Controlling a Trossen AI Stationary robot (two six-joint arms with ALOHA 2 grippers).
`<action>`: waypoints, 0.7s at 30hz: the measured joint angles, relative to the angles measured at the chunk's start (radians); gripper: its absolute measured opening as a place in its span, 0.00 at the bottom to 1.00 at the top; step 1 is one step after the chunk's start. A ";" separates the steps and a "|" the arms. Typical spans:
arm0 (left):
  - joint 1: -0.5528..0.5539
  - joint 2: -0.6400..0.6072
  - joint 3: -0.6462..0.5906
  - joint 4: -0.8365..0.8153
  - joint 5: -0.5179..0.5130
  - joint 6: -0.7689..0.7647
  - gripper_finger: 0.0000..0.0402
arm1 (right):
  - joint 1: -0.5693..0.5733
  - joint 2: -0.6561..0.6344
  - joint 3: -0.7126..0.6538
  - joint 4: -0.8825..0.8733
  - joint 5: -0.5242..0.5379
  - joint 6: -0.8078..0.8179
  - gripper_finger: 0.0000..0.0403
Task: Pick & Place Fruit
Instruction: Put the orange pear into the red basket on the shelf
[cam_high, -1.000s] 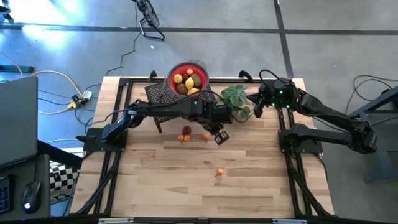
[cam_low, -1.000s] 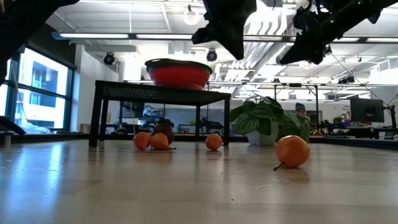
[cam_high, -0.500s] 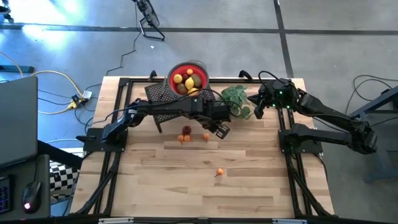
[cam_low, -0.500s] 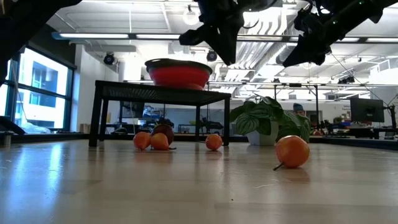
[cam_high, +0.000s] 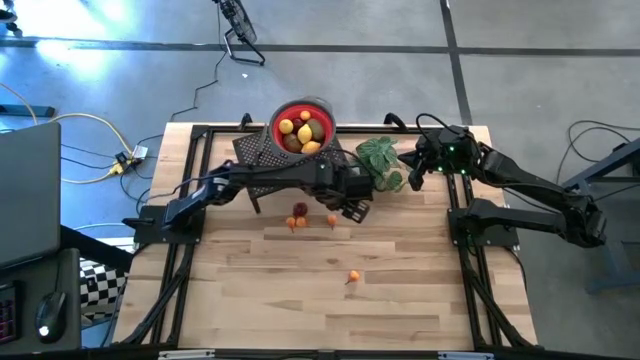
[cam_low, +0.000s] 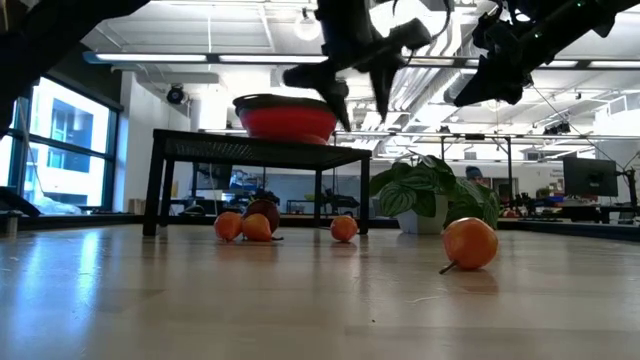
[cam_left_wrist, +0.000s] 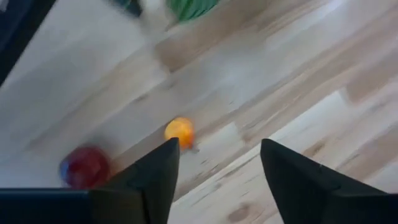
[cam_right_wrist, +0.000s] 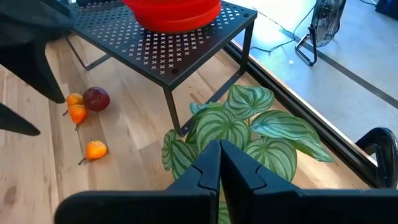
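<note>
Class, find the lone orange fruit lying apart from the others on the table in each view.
High view: lone orange fruit, mid-table, nearer the front than the cluster.
Low view: the biggest, closest fruit, right of centre.
Left wrist view: not identifiable.
Right wrist view: not in it.
Shared landmark: the red bowl on the black rack.

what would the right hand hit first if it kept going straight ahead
Most likely the plant: its leaves lie right beyond the shut right hand. Depth is hard to judge, but nothing else shows in between.

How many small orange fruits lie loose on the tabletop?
4: two beside the dark red fruit, one under the left claw, one alone mid-table. Others may be hidden.
</note>
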 joint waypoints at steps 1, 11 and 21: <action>0.000 0.002 -0.002 -0.013 0.005 -0.020 0.56 | 0.000 0.000 0.000 0.000 0.000 0.000 0.01; -0.009 0.037 -0.001 -0.004 0.078 -0.048 0.61 | 0.000 0.000 0.000 0.026 0.000 0.004 0.01; -0.014 0.038 -0.001 -0.004 0.071 -0.176 0.61 | 0.000 0.000 0.000 0.038 0.000 0.003 0.01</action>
